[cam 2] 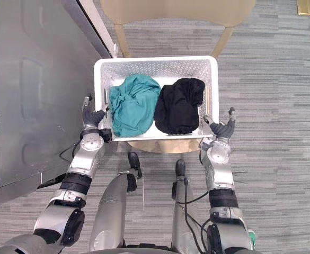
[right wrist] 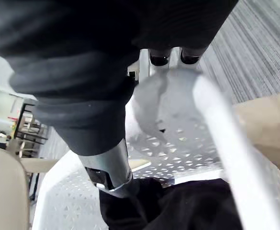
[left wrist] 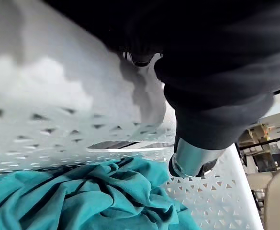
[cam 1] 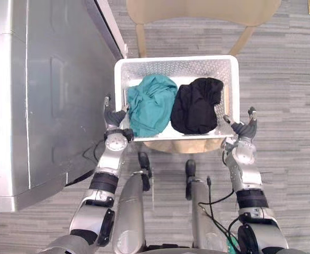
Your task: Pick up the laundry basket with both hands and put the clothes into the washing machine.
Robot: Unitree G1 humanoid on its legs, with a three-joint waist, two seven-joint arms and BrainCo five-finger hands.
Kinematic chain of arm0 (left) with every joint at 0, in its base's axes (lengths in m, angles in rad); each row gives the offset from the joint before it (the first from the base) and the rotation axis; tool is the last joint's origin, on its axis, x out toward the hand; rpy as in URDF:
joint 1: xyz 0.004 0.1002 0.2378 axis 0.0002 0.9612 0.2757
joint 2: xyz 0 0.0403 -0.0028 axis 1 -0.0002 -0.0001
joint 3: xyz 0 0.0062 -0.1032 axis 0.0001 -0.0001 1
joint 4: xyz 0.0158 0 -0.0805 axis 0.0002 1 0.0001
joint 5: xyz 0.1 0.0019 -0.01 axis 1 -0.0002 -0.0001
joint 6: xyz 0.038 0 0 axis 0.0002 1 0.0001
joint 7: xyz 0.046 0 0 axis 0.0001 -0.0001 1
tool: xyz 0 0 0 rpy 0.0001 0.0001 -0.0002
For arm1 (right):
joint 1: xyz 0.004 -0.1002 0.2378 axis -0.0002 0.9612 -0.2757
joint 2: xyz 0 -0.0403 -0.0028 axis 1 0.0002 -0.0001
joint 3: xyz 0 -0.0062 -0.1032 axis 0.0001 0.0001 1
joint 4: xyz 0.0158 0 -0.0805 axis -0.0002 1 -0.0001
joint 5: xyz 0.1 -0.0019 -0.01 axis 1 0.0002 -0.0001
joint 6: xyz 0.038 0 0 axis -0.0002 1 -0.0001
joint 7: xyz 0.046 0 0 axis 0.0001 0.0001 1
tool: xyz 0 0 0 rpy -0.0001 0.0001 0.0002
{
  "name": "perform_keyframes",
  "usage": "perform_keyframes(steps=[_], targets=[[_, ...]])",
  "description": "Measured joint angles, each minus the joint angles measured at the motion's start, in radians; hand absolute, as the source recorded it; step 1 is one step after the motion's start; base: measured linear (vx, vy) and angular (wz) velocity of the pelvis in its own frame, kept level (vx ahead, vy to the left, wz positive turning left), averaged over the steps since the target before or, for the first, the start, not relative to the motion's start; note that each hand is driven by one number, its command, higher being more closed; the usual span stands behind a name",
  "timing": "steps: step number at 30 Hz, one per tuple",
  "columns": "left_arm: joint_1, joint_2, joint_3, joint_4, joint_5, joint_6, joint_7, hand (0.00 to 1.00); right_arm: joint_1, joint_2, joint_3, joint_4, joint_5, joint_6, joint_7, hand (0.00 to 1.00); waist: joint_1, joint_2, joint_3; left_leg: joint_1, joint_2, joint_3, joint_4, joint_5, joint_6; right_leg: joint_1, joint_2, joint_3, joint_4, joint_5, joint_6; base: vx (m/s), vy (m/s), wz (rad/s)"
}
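- Left hand at the basket near-left corner. We read it as letting go of the wall: thumb inside, fingers outside.
- Right hand at the near-right corner, also opening: thumb inside near the black cloth, fingertips outside by the rim.
- Basket sits between the two hands, over a chair. A bit of tan seat shows under its near edge. We cannot tell if it is lifted off or resting.
- Teal cloth in the left half, black cloth in the right half, touching in the middle, both below the rim.
- Washer to the left, its right side just beside the basket's far-left corner. We see its top, so we cannot tell whether the door is open.
- Step, as we judge it: basket set down on the chair, letting go is the thing in hand, clothes not yet moved.
- Next move calls for both hands coming clear of the basket, which stays on the chair.
- Risk we see: a thin wall pinch could slip, and uneven lift would tip the clothes out.
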Motion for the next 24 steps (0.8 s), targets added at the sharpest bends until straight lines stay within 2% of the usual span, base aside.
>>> perform_keyframes(steps=[5, 9, 14, 16, 19, 21, 24], targets=[[0.140, -0.013, 0.037, -0.164, 0.029, -0.002, 0.005, 0.00, 0.103, 0.006, 0.000, -0.158, -0.031, -0.019, 0.013, 0.00, 0.002, -0.001, 0.002, 0.050, -0.002, -0.002, -0.013, -0.001, -0.001, 0.049, -0.003, -0.013, -0.001, -0.008, -0.010, -0.01, 0.002, 0.04], [0.257, -0.025, 0.067, -0.285, 0.057, -0.031, -0.009, 0.00, 0.201, -0.004, 0.003, -0.279, -0.064, -0.053, 0.078, 0.00, 0.001, -0.002, 0.001, 0.112, -0.017, -0.003, -0.034, -0.001, -0.001, 0.100, -0.018, -0.023, 0.008, -0.028, -0.008, 0.01, -0.006, 0.09], [0.380, -0.070, 0.089, -0.366, 0.035, -0.066, -0.063, 0.00, 0.301, -0.006, 0.010, -0.302, -0.112, -0.065, 0.158, 0.00, 0.002, -0.006, -0.002, 0.163, -0.022, -0.007, -0.061, -0.003, -0.008, 0.152, -0.020, -0.035, -0.011, -0.035, -0.011, 0.03, -0.014, 0.06], [0.435, -0.096, 0.091, -0.365, 0.031, -0.066, -0.088, 0.00, 0.353, 0.000, 0.009, -0.290, -0.123, -0.064, 0.181, 0.00, -0.001, -0.006, -0.009, 0.192, -0.030, -0.018, -0.078, 0.001, -0.005, 0.188, -0.026, -0.052, -0.026, -0.039, -0.013, 0.08, -0.014, 0.19], [0.534, -0.132, 0.096, -0.321, -0.004, -0.066, -0.149, 0.00, 0.408, 0.026, 0.000, -0.169, -0.125, -0.042, 0.216, 0.00, 0.001, -0.013, -0.076, 0.234, -0.043, -0.036, -0.107, 0.007, -0.011, 0.244, -0.034, -0.083, -0.062, -0.040, -0.013, 0.14, -0.008, 0.24], [0.579, -0.132, 0.095, -0.207, -0.017, -0.062, -0.201, 0.00, 0.425, 0.047, -0.004, -0.037, -0.125, -0.026, 0.239, 0.00, 0.003, -0.014, -0.122, 0.299, -0.056, -0.046, -0.142, 0.008, -0.013, 0.314, -0.044, -0.106, -0.092, -0.040, -0.012, 0.15, -0.004, 0.20], [0.607, -0.128, 0.100, -0.068, -0.024, -0.058, -0.235, 0.00, 0.426, 0.061, -0.004, 0.099, -0.130, -0.016, 0.250, 0.00, 0.006, -0.016, -0.177, 0.344, -0.067, -0.049, -0.172, 0.010, -0.015, 0.364, -0.050, -0.114, -0.124, -0.042, -0.008, 0.08, -0.004, 0.11]])
